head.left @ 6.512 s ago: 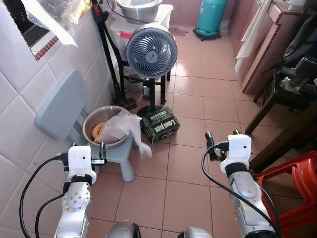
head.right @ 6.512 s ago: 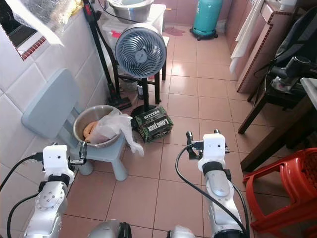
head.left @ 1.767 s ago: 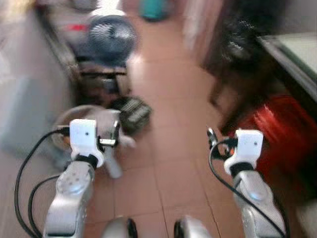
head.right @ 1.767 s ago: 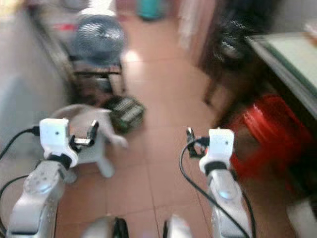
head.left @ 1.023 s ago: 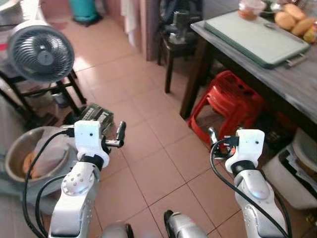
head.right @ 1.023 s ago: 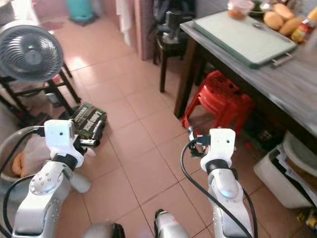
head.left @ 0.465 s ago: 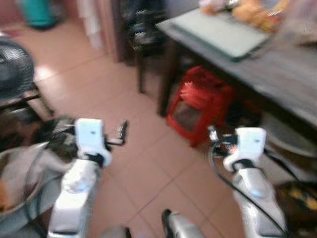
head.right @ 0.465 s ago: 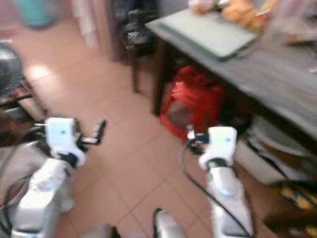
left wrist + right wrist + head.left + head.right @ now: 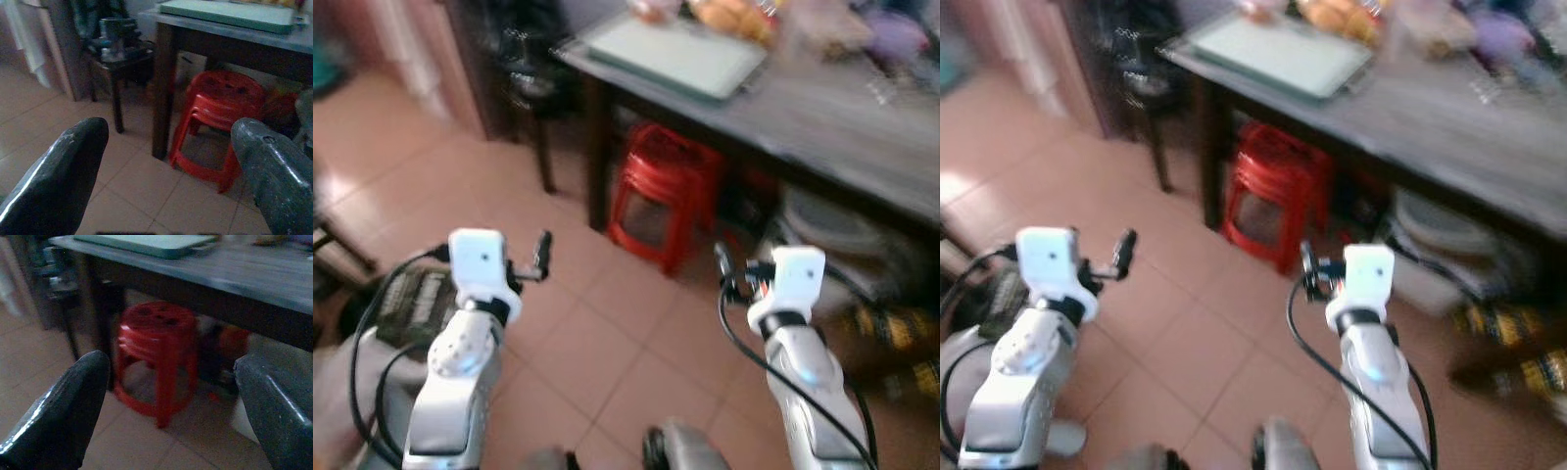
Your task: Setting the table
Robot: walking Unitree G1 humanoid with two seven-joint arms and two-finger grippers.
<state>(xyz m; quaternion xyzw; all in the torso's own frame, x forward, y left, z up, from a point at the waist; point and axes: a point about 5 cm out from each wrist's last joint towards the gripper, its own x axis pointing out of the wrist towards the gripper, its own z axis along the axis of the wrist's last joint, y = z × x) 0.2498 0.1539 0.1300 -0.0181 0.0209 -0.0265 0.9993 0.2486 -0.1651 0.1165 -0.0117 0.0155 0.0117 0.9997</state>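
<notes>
Red stools (image 9: pixel 661 196) stacked under table (image 9: pixel 1489 137) edge, by its leg | green tray (image 9: pixel 680 54) at table's far corner | tiled floor | left gripper (image 9: pixel 166 166), right gripper (image 9: pixel 171 406) spread wide, empty

The tabletop (image 9: pixel 862 108) and red stool (image 9: pixel 656 196) are seen from above by the head cameras, and from low, nearer, by both wrist cameras.
</notes>
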